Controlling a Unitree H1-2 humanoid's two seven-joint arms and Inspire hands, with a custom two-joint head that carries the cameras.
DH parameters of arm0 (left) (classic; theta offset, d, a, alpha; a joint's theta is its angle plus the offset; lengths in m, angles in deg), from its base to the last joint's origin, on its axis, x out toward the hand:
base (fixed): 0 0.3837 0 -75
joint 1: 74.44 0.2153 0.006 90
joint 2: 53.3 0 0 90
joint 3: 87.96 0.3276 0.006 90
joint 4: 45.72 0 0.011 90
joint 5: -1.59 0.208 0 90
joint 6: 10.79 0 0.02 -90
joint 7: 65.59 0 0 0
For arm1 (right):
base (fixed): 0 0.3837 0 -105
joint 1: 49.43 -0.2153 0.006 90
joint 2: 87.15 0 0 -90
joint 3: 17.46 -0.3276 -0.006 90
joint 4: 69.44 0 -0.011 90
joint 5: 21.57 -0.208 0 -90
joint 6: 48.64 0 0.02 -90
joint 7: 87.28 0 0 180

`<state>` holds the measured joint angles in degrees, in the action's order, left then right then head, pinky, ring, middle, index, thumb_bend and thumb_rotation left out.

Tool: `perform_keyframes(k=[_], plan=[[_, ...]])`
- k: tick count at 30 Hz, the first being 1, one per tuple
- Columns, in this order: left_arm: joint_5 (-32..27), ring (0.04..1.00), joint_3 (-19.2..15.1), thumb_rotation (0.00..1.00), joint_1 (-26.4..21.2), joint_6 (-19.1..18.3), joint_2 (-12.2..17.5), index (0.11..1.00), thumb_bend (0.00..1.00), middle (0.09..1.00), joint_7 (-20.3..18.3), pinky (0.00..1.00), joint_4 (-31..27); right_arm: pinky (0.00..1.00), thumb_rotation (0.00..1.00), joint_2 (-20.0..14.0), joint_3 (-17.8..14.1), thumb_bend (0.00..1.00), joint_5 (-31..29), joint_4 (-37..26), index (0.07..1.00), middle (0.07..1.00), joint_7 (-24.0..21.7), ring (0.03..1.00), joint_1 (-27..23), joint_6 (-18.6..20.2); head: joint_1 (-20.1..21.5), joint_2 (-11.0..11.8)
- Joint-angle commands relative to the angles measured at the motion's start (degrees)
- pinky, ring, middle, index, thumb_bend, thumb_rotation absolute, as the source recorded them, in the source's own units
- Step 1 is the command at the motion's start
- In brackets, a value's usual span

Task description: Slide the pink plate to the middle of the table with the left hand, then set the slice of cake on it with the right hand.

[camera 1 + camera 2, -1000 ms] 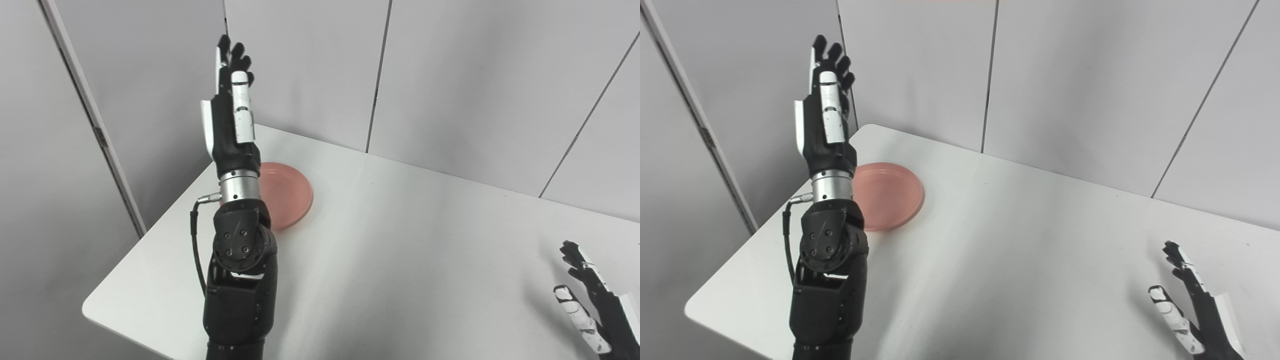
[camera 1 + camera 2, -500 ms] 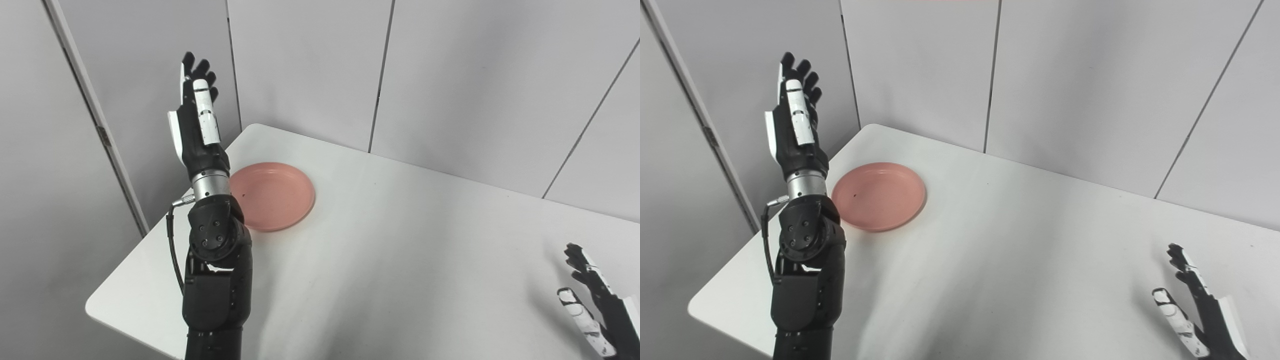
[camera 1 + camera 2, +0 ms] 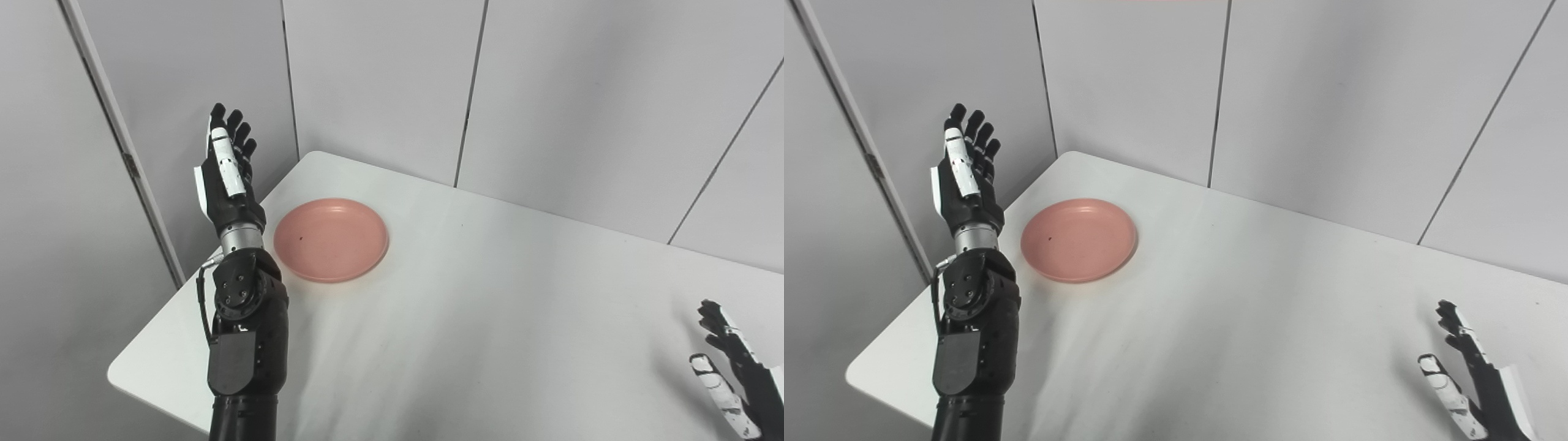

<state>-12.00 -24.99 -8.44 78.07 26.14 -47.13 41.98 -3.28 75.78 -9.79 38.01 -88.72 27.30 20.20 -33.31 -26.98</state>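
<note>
The pink plate (image 3: 331, 247) lies flat and bare near the far left corner of the white table (image 3: 490, 318). My left hand (image 3: 225, 168) is raised upright, open, fingers pointing up, just left of the plate and above the table's left edge, not touching it. Low at the right edge, my right hand (image 3: 1467, 373) rests open over the table with its fingers spread. No slice of cake is in view.
Grey wall panels (image 3: 380, 79) stand close behind the table's far edge. The table's left edge (image 3: 184, 294) and near left corner drop off beside my left forearm (image 3: 245, 349). A vertical metal strip (image 3: 122, 159) runs along the wall at the left.
My left hand and forearm have moved left and lower, uncovering the whole plate. The plate has stayed in place. The view has shifted slightly. The right hand has barely moved.
</note>
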Motion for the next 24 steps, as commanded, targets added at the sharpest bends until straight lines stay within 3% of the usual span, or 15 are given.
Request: perform_keyframes(k=[1, 11, 24], plan=[[-1.3, 0.911, -0.5, 1.0, -1.7, 3.1, 2.2, 0.903, 0.43, 0.914, -1.1, 0.91, 0.4, 0.88, 1.0, 0.7, 0.5, 0.39, 0.9, 4.0, 0.932, 0.918, 0.3, 0.903, 4.7, -1.0, 0.0, -0.1], [-7.2, 0.913, -2.6, 1.0, -1.5, 3.7, 3.3, 0.902, 0.42, 0.909, -1.7, 0.93, 3.2, 0.89, 1.0, 0.4, 0.5, 0.37, 1.0, 3.7, 0.932, 0.918, 0.2, 0.904, 4.7, -0.8, -0.6, -0.4], [-10.6, 0.934, -3.5, 1.0, -1.1, 4.4, 4.9, 0.927, 0.41, 0.93, -2.7, 0.95, 7.3, 0.9, 1.0, 0.5, 0.5, 0.34, 1.2, 2.6, 0.936, 0.919, 0.1, 0.911, 5.1, -0.3, -0.7, -1.0]])
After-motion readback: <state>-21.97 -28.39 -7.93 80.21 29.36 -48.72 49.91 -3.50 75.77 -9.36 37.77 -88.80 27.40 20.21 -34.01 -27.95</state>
